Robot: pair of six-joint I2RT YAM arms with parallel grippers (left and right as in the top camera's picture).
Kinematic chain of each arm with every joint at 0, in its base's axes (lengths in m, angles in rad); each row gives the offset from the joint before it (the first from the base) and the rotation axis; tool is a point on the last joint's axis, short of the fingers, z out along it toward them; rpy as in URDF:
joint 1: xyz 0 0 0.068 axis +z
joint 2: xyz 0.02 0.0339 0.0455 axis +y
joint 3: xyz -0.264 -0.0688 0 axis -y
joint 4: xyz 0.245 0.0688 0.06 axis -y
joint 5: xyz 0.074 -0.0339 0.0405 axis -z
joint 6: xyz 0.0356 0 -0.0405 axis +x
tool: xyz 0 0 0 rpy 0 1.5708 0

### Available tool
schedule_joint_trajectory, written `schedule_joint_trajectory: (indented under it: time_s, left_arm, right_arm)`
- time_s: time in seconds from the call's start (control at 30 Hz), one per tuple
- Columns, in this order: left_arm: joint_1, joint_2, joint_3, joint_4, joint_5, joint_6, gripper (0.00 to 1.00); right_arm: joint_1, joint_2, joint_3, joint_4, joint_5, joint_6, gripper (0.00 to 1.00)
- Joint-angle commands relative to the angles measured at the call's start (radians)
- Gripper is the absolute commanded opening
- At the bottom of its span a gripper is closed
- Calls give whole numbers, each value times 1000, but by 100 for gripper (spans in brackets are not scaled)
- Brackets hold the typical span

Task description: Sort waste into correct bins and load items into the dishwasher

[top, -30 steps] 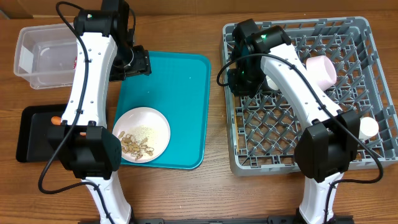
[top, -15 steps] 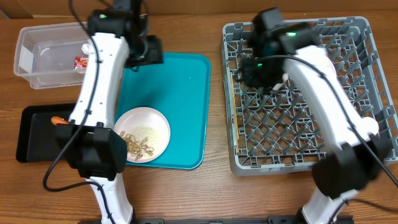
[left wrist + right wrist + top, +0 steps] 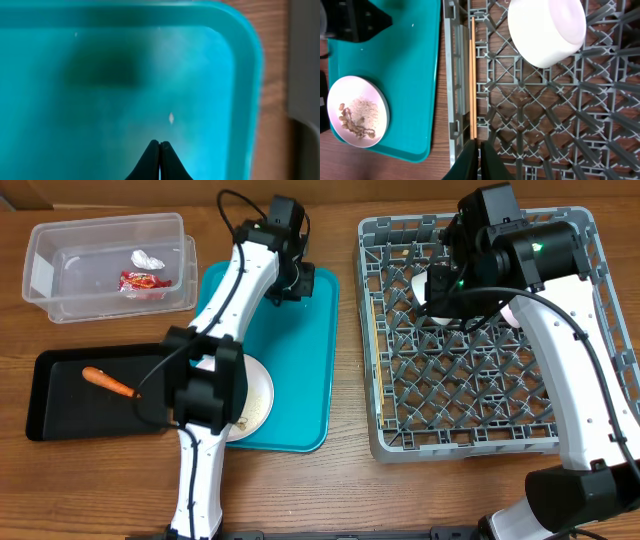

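My left gripper (image 3: 160,143) is shut and empty, low over the far right corner of the teal tray (image 3: 300,380), with a rice grain (image 3: 171,118) just ahead of it. My right gripper (image 3: 477,144) is shut with nothing in it, high over the dishwasher (image 3: 470,448). The chopsticks (image 3: 472,75) lie inside along its left wall, their near end well below my fingertips. A white bowl (image 3: 547,30) rests in the rack. The plate (image 3: 357,111) with peanuts and rice sits on the teal tray. The clear bin (image 3: 60,270) holds the red wrapper (image 3: 140,280) and the white wrapper (image 3: 148,258). The carrot (image 3: 108,382) lies in the black bin (image 3: 50,420).
The left arm (image 3: 215,350) stretches over the teal tray and covers most of the plate in the overhead view. The right arm (image 3: 570,330) crosses the right half of the rack. A strip of bare wooden table (image 3: 348,380) separates the tray from the rack.
The left arm swung right from the clear tub to the tray's far corner and its jaws shut. The right arm drew back over the rack and its jaws closed the last bit.
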Motion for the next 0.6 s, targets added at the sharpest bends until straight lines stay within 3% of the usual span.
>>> schedule_joint_trajectory:
  time_s: [0.0, 0.57]
  left_arm:
    - [11, 40, 2, 68, -28, 20, 4]
    - [15, 168, 2, 300, -126, 18, 4]
  right_arm:
    - [-3, -5, 5, -7, 9, 3, 7]
    - [-3, -5, 5, -49, 9, 12, 7]
